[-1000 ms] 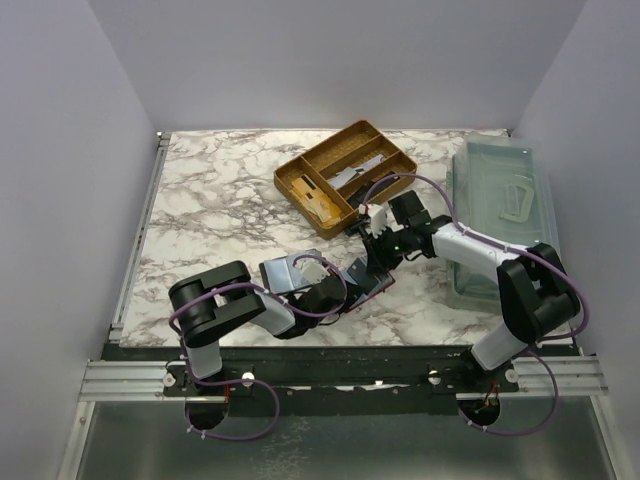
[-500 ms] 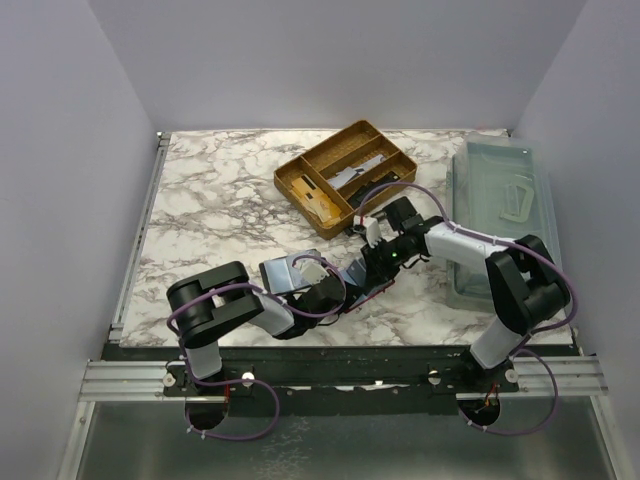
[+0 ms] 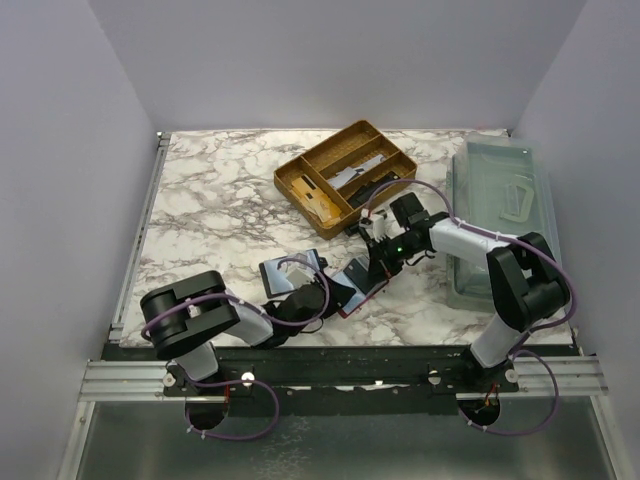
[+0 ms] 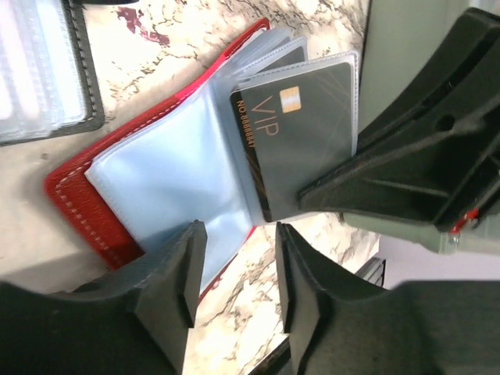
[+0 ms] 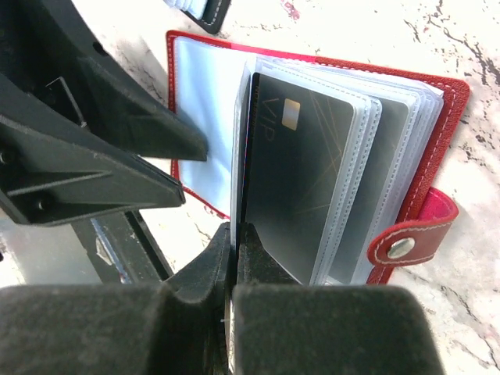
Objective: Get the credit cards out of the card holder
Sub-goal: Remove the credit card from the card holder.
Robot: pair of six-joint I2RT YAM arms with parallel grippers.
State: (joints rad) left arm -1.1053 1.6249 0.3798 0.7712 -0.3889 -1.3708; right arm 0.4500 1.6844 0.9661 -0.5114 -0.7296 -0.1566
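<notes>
- Two black grippers meet low over the near middle of the white marble-patterned table (image 3: 220, 210).
- The left gripper (image 4: 237, 250) has its two jaws apart. The near edge of the holder's clear leaves lies in the gap and is not squeezed.
- One red leather card holder (image 4: 74, 203) lies open on the table, its stack of clear plastic leaves fanned up. One strap with a metal snap (image 5: 402, 246) hangs off its cover.
- One dark grey card marked VIP (image 4: 305, 133) sits in a clear plastic leaf (image 5: 241, 141) of the holder. A second grey shape shows through the leaves behind it, but I cannot tell whether it is a card.
- The right gripper (image 5: 233, 234) has its jaws pressed together on that leaf's edge. Whether the card itself is pinched cannot be told.
- One pale grey-blue flat rectangle with a dark stitched border (image 3: 284, 272) lies just left of the holder.
- Farther back stands one gold-brown divided tray (image 3: 298, 207).
- One clear plastic bin (image 3: 490, 170) stands at the far right.
</notes>
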